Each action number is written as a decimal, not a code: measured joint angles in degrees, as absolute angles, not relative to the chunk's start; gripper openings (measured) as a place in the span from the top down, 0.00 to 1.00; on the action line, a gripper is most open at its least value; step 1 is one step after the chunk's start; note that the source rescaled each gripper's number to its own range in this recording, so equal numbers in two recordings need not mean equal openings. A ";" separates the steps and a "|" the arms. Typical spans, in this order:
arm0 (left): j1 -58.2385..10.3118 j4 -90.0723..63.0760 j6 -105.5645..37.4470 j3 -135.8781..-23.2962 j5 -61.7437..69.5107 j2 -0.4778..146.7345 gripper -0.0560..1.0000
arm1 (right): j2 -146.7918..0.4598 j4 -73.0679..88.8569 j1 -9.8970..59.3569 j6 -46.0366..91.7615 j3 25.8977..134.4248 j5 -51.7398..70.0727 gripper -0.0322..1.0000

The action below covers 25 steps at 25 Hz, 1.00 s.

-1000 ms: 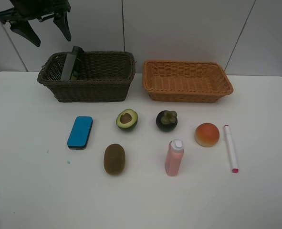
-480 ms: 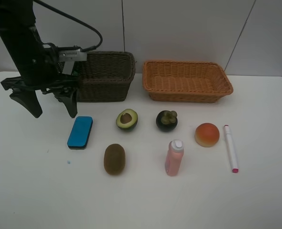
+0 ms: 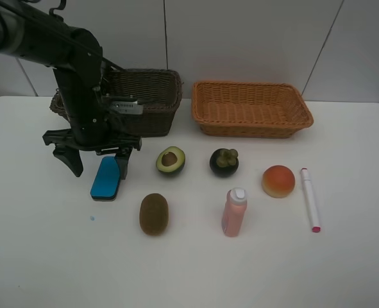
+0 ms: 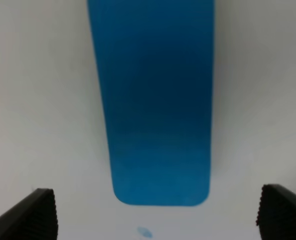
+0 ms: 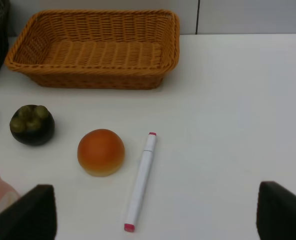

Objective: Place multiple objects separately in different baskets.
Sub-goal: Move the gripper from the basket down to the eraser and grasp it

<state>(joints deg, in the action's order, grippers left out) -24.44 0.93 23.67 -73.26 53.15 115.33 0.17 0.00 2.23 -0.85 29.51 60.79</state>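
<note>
Left wrist view: left claw spread wide over blue eraser block; right claw spread too.

Left pincer, a second ago raised above the left end of the dark brown woven wicker basket, has descended toward the surface's front edge. It now stands low, jaws spread wide, astride the flat blue rectangular eraser block. Its arm now covers the basket's left end.
</note>
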 joint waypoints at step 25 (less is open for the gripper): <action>-24.39 1.96 26.09 -73.31 46.02 122.48 0.66 | 0.17 0.00 2.23 -0.85 29.51 60.79 0.00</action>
<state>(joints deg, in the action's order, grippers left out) -24.39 1.96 26.09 -73.31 46.02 122.48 0.17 0.00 2.23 -0.85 29.51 60.79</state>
